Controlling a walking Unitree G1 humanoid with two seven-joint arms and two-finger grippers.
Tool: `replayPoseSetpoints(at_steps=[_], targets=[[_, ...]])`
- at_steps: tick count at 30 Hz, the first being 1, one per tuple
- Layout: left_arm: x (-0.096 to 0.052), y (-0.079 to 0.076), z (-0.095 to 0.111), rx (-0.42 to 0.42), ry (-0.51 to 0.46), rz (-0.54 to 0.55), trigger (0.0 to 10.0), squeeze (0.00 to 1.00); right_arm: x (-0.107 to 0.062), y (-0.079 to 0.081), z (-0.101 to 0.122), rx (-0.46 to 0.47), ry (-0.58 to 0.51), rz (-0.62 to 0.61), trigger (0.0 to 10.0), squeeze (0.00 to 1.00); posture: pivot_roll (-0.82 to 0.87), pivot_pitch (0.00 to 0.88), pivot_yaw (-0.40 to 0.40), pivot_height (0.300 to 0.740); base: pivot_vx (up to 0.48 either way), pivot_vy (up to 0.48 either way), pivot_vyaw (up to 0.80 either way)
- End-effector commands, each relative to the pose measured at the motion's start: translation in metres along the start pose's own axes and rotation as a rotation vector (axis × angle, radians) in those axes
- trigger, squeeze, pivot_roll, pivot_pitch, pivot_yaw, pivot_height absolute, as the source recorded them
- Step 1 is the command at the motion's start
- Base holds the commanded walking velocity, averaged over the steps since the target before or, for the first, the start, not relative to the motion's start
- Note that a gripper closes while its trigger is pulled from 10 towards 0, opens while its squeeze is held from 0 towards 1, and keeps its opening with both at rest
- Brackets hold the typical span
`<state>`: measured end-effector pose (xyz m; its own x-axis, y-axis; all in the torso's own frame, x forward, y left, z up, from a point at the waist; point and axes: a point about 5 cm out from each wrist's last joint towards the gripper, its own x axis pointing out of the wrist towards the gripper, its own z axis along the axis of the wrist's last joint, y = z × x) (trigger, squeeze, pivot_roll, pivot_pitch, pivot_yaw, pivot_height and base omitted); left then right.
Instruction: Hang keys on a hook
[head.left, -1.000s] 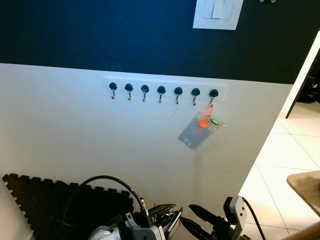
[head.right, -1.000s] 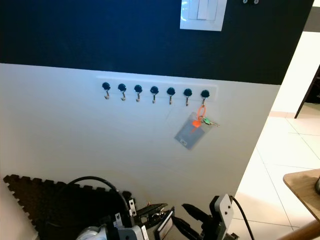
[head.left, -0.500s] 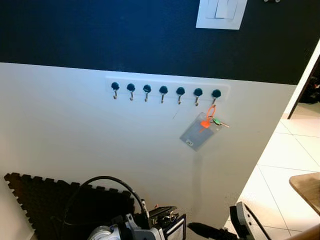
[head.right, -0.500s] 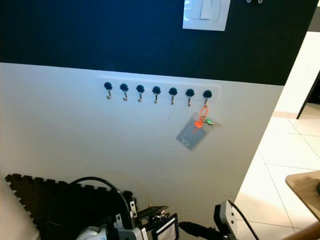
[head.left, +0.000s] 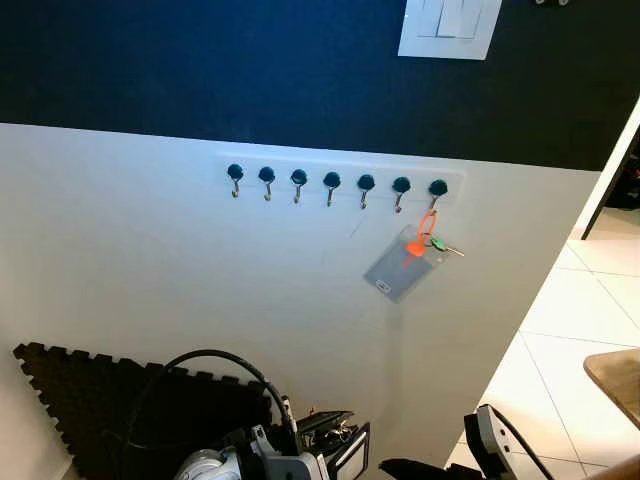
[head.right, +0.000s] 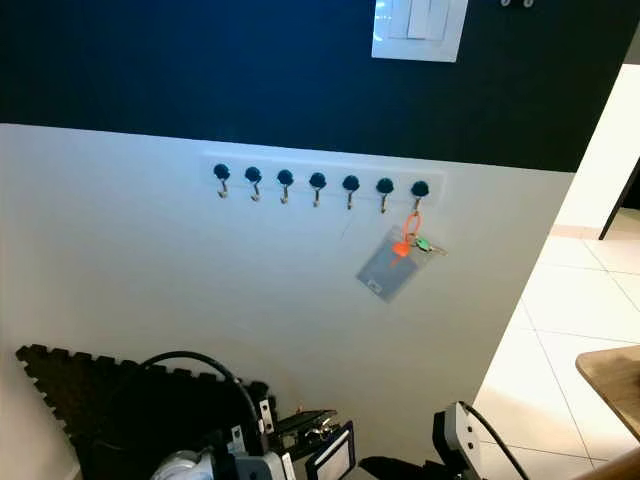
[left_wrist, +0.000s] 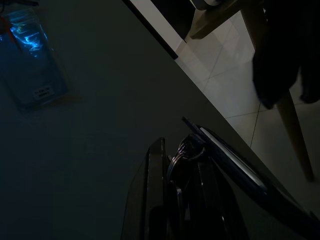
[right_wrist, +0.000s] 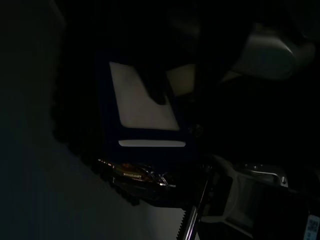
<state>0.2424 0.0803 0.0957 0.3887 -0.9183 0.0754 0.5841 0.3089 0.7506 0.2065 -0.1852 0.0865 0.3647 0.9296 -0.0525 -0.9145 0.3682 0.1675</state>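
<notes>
A white rail (head.left: 335, 170) with several dark-knobbed hooks runs across the white wall. From its rightmost hook (head.left: 437, 190) hangs an orange loop with a clear badge holder (head.left: 401, 266) and a green key (head.left: 440, 245). Low in the head views, my left gripper (head.left: 330, 432) is shut on a key ring (left_wrist: 187, 150) that carries a dark-framed card (head.left: 352, 455). It is well below the rail. The hung badge holder (left_wrist: 30, 65) shows dimly in the left wrist view. My right gripper (head.left: 415, 467) is a dark shape at the bottom edge, beside the left one.
A white light switch (head.left: 450, 27) sits on the dark upper wall. A black foam mat (head.left: 90, 400) lies on the floor at the left. Pale floor tiles (head.left: 580, 320) and a wooden table corner (head.left: 615, 375) are at the right. A black cable (head.left: 200, 362) arcs over my left arm.
My right gripper has turned at the bottom edge of the head views. The left gripper has barely moved. The camera has shifted slightly.
</notes>
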Motion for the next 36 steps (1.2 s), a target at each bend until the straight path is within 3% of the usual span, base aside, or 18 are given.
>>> replayPoseSetpoints(at_steps=[1,3,4,5,11,12,13,14,23,24,25,26,30,36], targets=[[0.001,-0.002,0.002,-0.003,-0.019,-0.014,10.0,0.00,-0.004,-0.002,-0.001,0.002,0.019,-0.005,0.0,0.00,0.04,0.064,-0.034,0.740,0.000,0.000,0.00],[0.001,-0.003,0.002,-0.005,-0.020,-0.013,10.0,0.00,-0.004,-0.002,-0.002,-0.001,0.025,-0.008,0.0,0.00,0.04,0.064,-0.034,0.740,0.000,0.000,0.00],[0.001,-0.003,0.002,-0.006,-0.020,-0.013,10.0,0.00,-0.005,-0.003,-0.003,-0.009,0.033,-0.012,4.3,0.00,0.04,0.062,-0.033,0.740,0.000,0.000,0.00],[0.001,-0.003,0.002,-0.009,-0.022,-0.012,10.0,0.00,-0.006,-0.003,-0.004,-0.022,0.046,-0.023,9.7,0.00,0.04,0.060,-0.032,0.740,0.000,0.000,0.00],[0.003,-0.004,0.003,-0.013,-0.027,-0.017,10.0,0.00,-0.011,-0.014,-0.006,-0.052,0.054,-0.112,10.0,0.00,0.04,0.059,-0.033,0.740,0.000,0.000,0.00],[0.003,-0.004,0.003,-0.013,-0.029,-0.019,10.0,0.00,-0.013,-0.019,-0.005,-0.049,0.042,-0.142,10.0,0.04,0.04,0.060,-0.033,0.740,0.000,0.000,0.00],[0.003,-0.005,0.003,-0.013,-0.032,-0.022,10.0,0.00,-0.016,-0.023,-0.003,-0.043,0.028,-0.170,10.0,0.74,0.04,0.060,-0.033,0.740,0.000,0.000,0.00],[0.004,-0.005,0.004,-0.013,-0.037,-0.026,10.0,0.00,-0.018,-0.026,-0.002,-0.037,0.021,-0.181,10.0,1.00,0.04,0.063,-0.035,0.740,0.000,0.000,0.00],[0.007,-0.009,0.007,-0.002,-0.069,-0.078,10.0,0.00,-0.017,-0.025,0.003,-0.026,0.023,-0.132,10.0,1.00,0.04,0.071,-0.048,0.740,0.000,0.000,0.00],[0.008,-0.009,0.007,0.000,-0.072,-0.083,10.0,0.00,-0.015,-0.022,0.004,-0.016,0.025,-0.097,10.0,0.22,0.04,0.071,-0.048,0.740,0.000,0.000,0.00],[0.008,-0.009,0.007,0.000,-0.072,-0.083,10.0,0.00,-0.015,-0.022,0.004,-0.016,0.025,-0.097,10.0,0.22,0.04,0.071,-0.048,0.740,0.000,0.000,0.00],[0.009,-0.009,0.007,0.004,-0.078,-0.090,10.0,0.00,-0.012,-0.017,0.004,0.001,0.026,-0.053,10.0,0.00,0.04,0.071,-0.051,0.740,0.000,0.000,0.00],[0.012,-0.009,0.009,0.015,-0.096,-0.104,10.0,0.00,-0.006,-0.007,0.001,0.009,0.048,0.034,10.0,0.00,0.04,0.072,-0.054,0.740,0.000,0.000,0.00],[0.014,-0.008,0.009,0.021,-0.106,-0.110,10.0,0.00,-0.005,-0.006,0.000,-0.028,0.063,0.057,10.0,0.00,0.04,0.074,-0.057,0.740,0.000,0.000,0.00]])
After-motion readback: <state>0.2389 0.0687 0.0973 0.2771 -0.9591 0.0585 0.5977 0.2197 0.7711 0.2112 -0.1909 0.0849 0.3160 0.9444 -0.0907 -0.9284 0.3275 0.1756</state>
